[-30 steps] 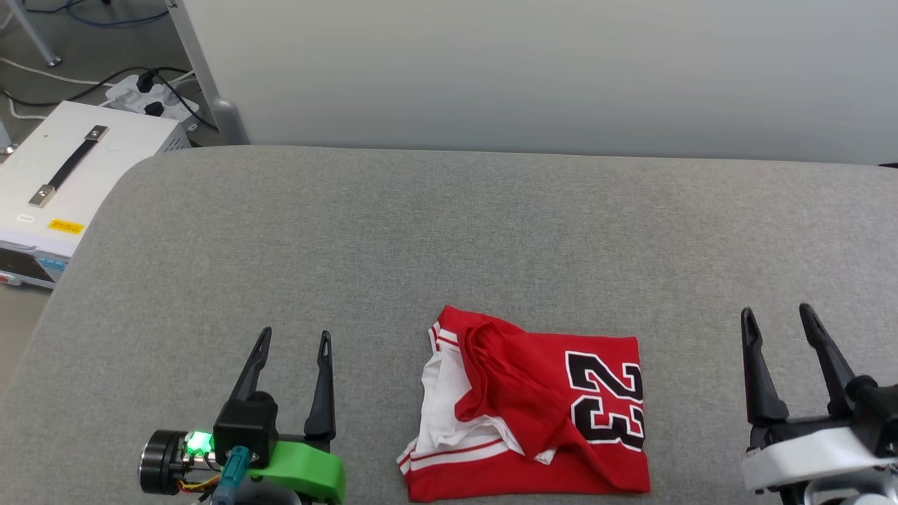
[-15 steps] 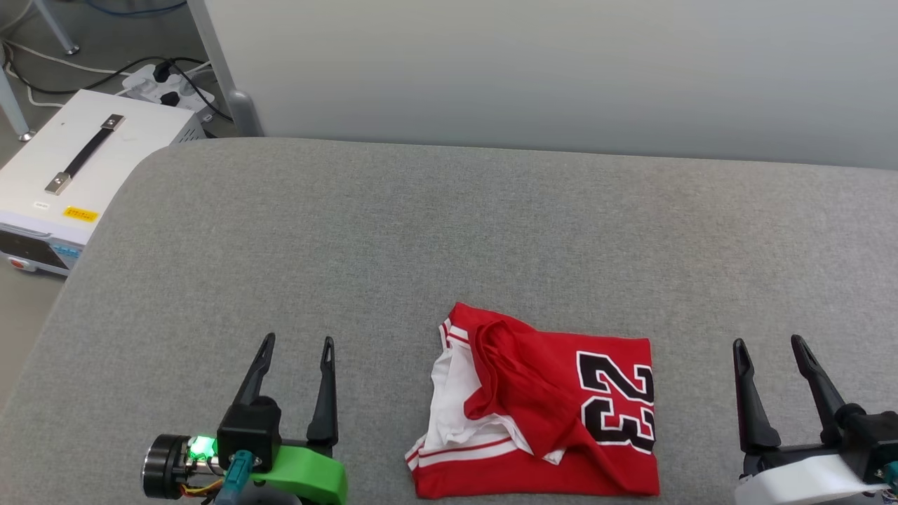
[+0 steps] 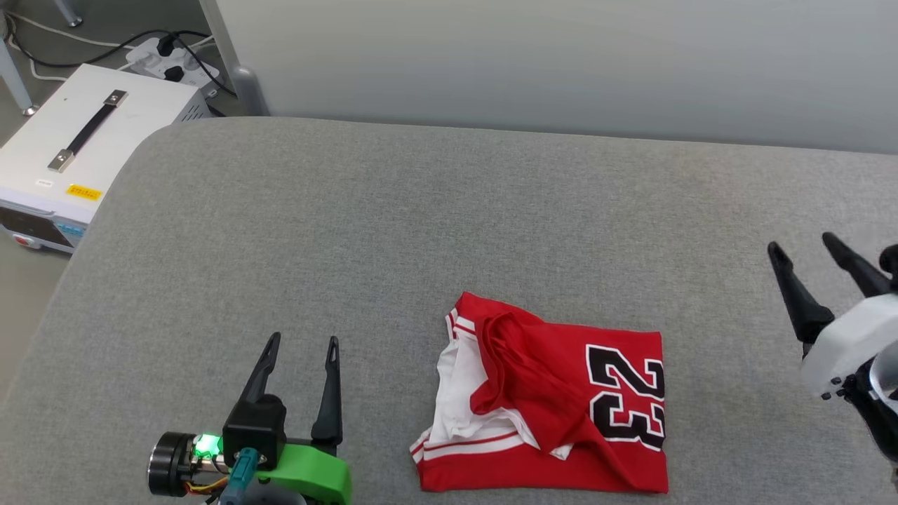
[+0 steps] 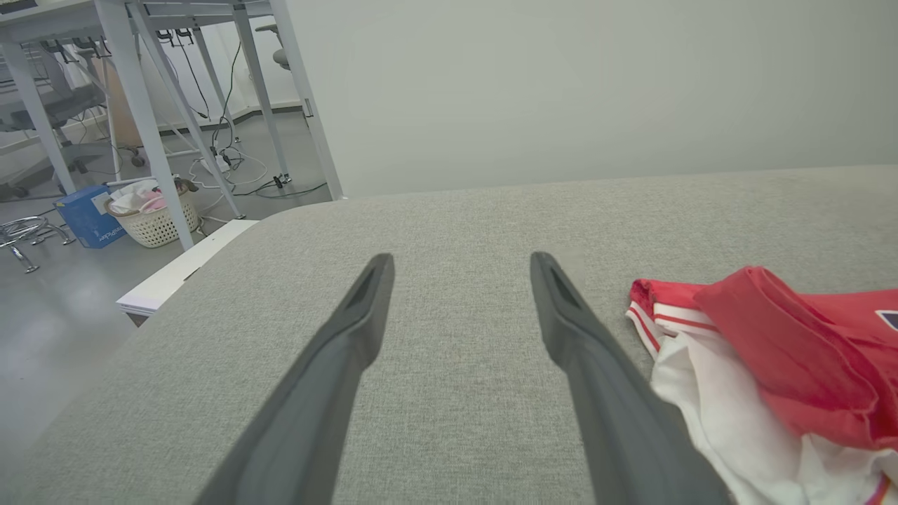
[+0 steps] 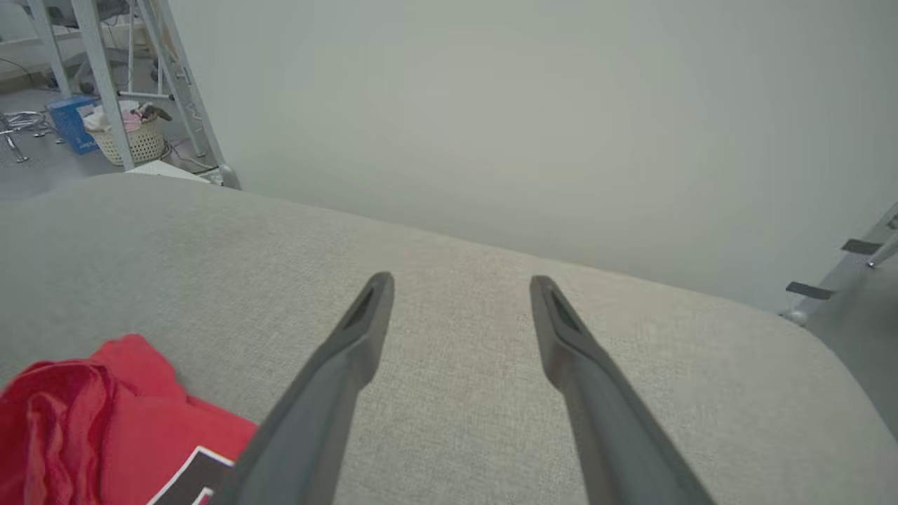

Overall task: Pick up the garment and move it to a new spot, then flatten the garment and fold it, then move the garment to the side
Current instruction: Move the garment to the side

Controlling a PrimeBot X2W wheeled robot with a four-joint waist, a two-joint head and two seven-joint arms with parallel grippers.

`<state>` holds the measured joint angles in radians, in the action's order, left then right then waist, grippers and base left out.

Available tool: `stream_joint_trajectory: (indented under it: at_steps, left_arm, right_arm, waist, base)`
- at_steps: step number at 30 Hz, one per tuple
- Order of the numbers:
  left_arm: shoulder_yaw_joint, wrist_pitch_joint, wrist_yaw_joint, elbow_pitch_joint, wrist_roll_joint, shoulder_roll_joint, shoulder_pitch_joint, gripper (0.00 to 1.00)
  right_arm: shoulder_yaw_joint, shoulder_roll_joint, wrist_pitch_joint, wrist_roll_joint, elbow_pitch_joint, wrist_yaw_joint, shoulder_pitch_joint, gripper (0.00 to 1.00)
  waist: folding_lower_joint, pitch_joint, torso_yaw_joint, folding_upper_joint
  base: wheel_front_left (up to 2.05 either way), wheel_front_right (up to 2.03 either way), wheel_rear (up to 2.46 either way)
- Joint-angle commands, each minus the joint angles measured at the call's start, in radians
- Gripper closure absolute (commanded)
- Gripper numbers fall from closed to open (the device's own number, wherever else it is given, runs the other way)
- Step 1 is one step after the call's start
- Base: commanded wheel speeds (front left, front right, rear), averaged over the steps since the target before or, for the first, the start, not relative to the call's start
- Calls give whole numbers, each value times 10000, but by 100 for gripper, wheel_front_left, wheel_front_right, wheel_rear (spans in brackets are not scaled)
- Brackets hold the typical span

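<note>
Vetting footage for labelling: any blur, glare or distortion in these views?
Head view: soft even light, garment sharp, no glare. Left wrist view: desk legs lean from wide-angle lens; left hand soft up close. Right wrist view: right hand likewise, wall evenly lit.

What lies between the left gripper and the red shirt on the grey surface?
Nothing does. In the head view, the stretch of grey surface between the left gripper and the shirt is bare.

Green-mounted left claw [image 3: 304, 338], white-mounted right claw [image 3: 800, 241]
</note>
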<state>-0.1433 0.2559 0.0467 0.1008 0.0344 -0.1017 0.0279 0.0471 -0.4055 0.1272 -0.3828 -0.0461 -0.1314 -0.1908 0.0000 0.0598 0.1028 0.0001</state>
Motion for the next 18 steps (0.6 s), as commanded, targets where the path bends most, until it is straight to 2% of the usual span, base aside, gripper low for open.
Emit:
stream_joint_trajectory:
  at_steps: [1,2,4,8,12,18]
  left_arm:
    - [5,59,-45,31,-41,14,-187,0]
    - [7,59,-39,34,-35,24,-197,0]
    - [6,59,-38,30,-30,37,-227,0]
    - [-27,59,-70,31,-31,65,-385,0]
    - [-121,59,-118,47,-46,114,-631,0]
    - [-204,59,-134,67,-36,191,-977,0]
  right_arm:
    - [255,-240,809,-578,-57,7,-170,0]
    - [515,-501,1860,-1303,-71,7,-246,0]
    - [761,-816,3251,-2401,-59,7,-285,0]
    - [1115,-1135,5403,-4083,-142,7,-128,0]
    - [1148,-967,6478,-5174,-378,7,-8,0]
    - [1577,-718,6890,-5515,-797,7,-78,0]
  waist:
    - [0,67,64,-1]
    - [0,103,91,-1]
    - [0,187,137,-1]
    - [0,416,278,-1]
    - [0,742,498,-1]
    - [0,1254,853,-1]
  base:
    - [0,0,0]
    - [0,0,0]
    - [0,0,0]
    - [0,0,0]
    - [0,0,0]
    - [0,0,0]
